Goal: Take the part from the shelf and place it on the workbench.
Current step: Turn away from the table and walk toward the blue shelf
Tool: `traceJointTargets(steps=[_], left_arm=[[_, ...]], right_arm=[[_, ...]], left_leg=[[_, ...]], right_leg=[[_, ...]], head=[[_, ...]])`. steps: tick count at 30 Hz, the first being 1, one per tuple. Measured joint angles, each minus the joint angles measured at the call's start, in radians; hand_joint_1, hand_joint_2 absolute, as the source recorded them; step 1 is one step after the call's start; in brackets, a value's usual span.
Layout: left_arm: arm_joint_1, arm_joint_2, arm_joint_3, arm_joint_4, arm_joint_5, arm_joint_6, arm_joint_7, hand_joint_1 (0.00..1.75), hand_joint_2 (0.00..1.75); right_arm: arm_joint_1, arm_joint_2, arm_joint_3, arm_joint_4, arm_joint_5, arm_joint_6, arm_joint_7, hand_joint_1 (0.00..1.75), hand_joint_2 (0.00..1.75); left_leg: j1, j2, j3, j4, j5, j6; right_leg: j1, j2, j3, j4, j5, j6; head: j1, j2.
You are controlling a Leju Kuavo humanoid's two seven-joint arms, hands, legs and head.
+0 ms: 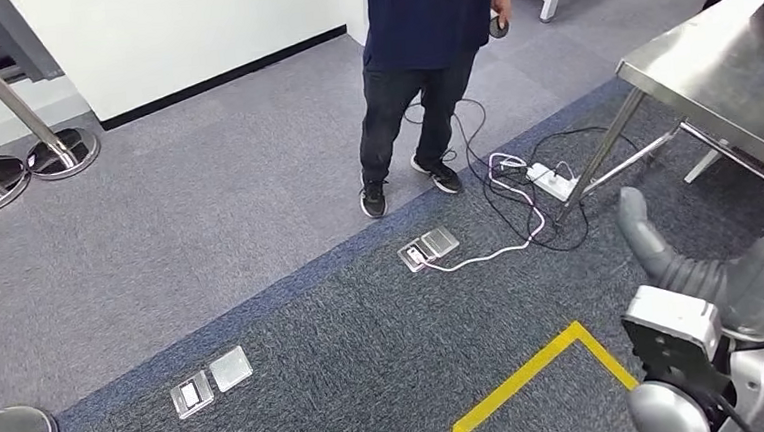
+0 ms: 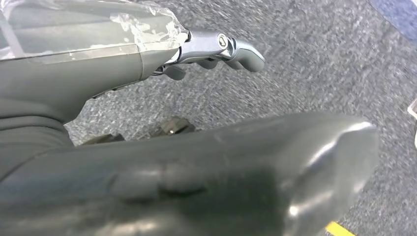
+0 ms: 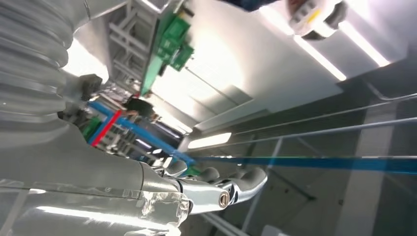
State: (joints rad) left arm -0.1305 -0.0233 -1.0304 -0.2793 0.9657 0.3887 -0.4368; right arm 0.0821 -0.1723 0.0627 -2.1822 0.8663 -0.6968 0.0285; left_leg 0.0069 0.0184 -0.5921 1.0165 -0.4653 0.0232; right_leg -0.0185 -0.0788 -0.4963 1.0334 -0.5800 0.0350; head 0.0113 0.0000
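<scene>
Left hand (image 2: 123,59) hangs low over the grey carpet (image 2: 305,59), thumb held wide of loosely curled fingers (image 2: 231,49) with nothing between them. That is the slack pose of an arm at rest rather than one carrying. Farther out in the head view, two floor sockets (image 1: 211,382) sit flush in the carpet beside a yellow tape mark (image 1: 538,372), probably a standing spot for the robot. A person (image 1: 419,73) stands just past the carpet seam, close to a power strip (image 1: 553,180) whose cables trail toward the steel workbench (image 1: 719,65) at the far right. Right hand (image 1: 708,281) is raised beside that bench, thumb up. The right wrist view looks toward ceiling lights, with fingers (image 3: 236,184) a little bent and apart, holding nothing. Neither hand has the part, and I cannot tell where it lies — so the fetching from the shelf seems not yet done.
</scene>
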Motion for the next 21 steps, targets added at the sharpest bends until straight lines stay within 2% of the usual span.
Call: traceJointTargets(steps=[2,3,4,5,6,7,8,9,11,13,14,15,17,18,19,20,21], left_arm=[[-0.002,0.0,0.0,0.0,0.0,0.0,0.0,0.0,0.0],[-0.002,0.0,0.0,0.0,0.0,0.0,0.0,0.0,0.0],[-0.001,0.0,0.0,0.001,0.0,0.0,0.0,0.0,0.0],[-0.001,0.0,0.0,0.001,0.0,0.0,0.0,0.0,0.0],[0.0,0.0,0.0,0.001,0.0,0.0,0.0,0.0,0.0],[0.0,0.0,0.0,0.001,0.0,0.0,0.0,0.0,0.0],[0.0,0.0,0.0,0.001,0.0,0.0,0.0,0.0,0.0],[-0.001,0.0,0.0,0.001,0.0,0.0,0.0,0.0,0.0],[-0.001,0.0,0.0,0.001,0.0,0.0,0.0,0.0,0.0],[0.001,0.0,0.0,0.001,0.0,0.0,0.0,0.0,0.0],[0.002,0.0,0.0,0.001,0.0,0.0,0.0,0.0,0.0],[0.002,0.0,0.0,0.002,0.0,0.0,0.0,0.0,0.0],[0.0,0.0,0.0,0.002,-0.001,-0.001,0.0,0.0,0.0],[-0.001,0.0,0.0,0.002,-0.001,-0.001,0.0,0.0,0.0],[-0.001,0.0,0.0,0.002,-0.002,-0.002,0.001,0.0,0.0],[0.0,0.0,0.0,0.002,-0.002,-0.002,0.001,0.0,0.0],[0.002,0.0,0.0,0.002,-0.002,-0.003,0.002,0.0,0.0]], right_arm=[[0.004,-0.004,0.001,0.0,0.0,0.0,0.004,0.0,1.75],[0.007,-0.006,0.002,0.0,-0.002,0.0,0.006,0.0,1.75],[0.01,-0.007,0.003,0.0,-0.003,0.0,0.007,0.0,1.75],[0.011,-0.007,0.003,0.0,-0.004,0.0,0.008,0.0,1.75],[0.011,-0.008,0.004,0.0,-0.004,0.0,0.008,0.0,1.75],[0.011,-0.008,0.004,0.0,-0.004,0.0,0.008,0.0,1.75],[0.011,-0.008,0.004,0.0,-0.004,0.0,0.008,0.0,1.75],[0.012,-0.009,0.005,0.0,-0.004,0.0,0.008,0.0,1.75],[0.013,-0.01,0.006,0.0,-0.005,0.0,0.008,0.0,1.75],[0.01,-0.011,0.006,0.0,-0.005,0.0,0.007,0.0,1.75],[0.009,-0.011,0.007,0.0,-0.005,0.0,0.007,0.0,1.75],[0.009,-0.011,0.007,0.0,-0.005,0.0,0.007,0.0,1.75],[0.009,-0.012,0.007,0.0,-0.004,0.0,0.007,0.0,1.75],[0.009,-0.012,0.007,0.0,-0.004,0.0,0.008,0.0,1.75],[0.009,-0.012,0.007,0.0,-0.004,0.0,0.009,0.0,1.75],[0.009,-0.012,0.008,0.0,-0.004,0.0,0.01,0.0,1.75],[0.009,-0.013,0.008,0.0,-0.003,0.0,0.011,0.0,1.75]], left_leg=[[0.0,-0.019,0.001,-0.003,0.002,0.008],[-0.001,-0.03,0.001,-0.003,0.002,0.011],[-0.002,-0.042,0.001,-0.002,0.001,0.012],[-0.003,-0.054,0.001,-0.002,0.001,0.012],[-0.004,-0.067,0.002,-0.001,0.001,0.012],[-0.004,-0.08,0.003,0.001,0.001,0.011],[-0.004,-0.092,0.002,0.003,0.0,0.009],[-0.004,-0.104,-0.001,0.007,-0.001,0.005],[-0.003,-0.125,-0.009,0.01,0.001,-0.006],[0.0,-0.14,-0.013,0.009,0.004,-0.02],[-0.001,-0.127,-0.016,0.02,-0.003,-0.025],[-0.002,-0.103,-0.027,0.046,-0.02,-0.03],[-0.004,-0.049,-0.075,0.156,-0.079,-0.037],[-0.002,-0.039,-0.104,0.22,-0.107,-0.04],[0.001,-0.035,-0.126,0.267,-0.122,-0.042],[0.002,-0.033,-0.132,0.282,-0.12,-0.042],[0.003,-0.03,-0.119,0.259,-0.1,-0.041]], right_leg=[[-0.001,0.051,-0.059,0.122,-0.063,0.001],[0.0,0.063,-0.094,0.187,-0.087,0.0],[0.0,0.069,-0.119,0.229,-0.093,0.0],[0.0,0.072,-0.128,0.233,-0.078,-0.001],[0.0,0.076,-0.119,0.2,-0.046,-0.003],[-0.001,0.086,-0.096,0.139,-0.004,-0.005],[-0.003,0.109,-0.071,0.075,0.029,-0.008],[-0.005,0.131,-0.053,0.023,0.05,-0.009],[-0.004,0.158,-0.04,-0.018,0.058,-0.013],[-0.002,0.138,-0.037,-0.025,0.062,-0.022],[-0.002,0.126,-0.033,-0.03,0.065,-0.029],[-0.003,0.112,-0.029,-0.035,0.067,-0.035],[-0.001,0.083,-0.024,-0.039,0.067,-0.043],[0.002,0.068,-0.022,-0.039,0.065,-0.046],[0.003,0.054,-0.021,-0.039,0.063,-0.047],[0.004,0.042,-0.019,-0.039,0.061,-0.048],[0.004,0.029,-0.016,-0.038,0.058,-0.047]], head=[[0.012,0.0],[0.018,0.0],[0.023,0.0],[0.027,0.0],[0.031,0.0],[0.034,0.0],[0.038,0.0],[0.041,0.0],[0.042,0.0],[0.038,0.0],[0.034,0.0],[0.028,0.0],[0.013,0.0],[0.008,0.0],[0.005,0.0],[0.003,0.0],[0.001,0.0]])
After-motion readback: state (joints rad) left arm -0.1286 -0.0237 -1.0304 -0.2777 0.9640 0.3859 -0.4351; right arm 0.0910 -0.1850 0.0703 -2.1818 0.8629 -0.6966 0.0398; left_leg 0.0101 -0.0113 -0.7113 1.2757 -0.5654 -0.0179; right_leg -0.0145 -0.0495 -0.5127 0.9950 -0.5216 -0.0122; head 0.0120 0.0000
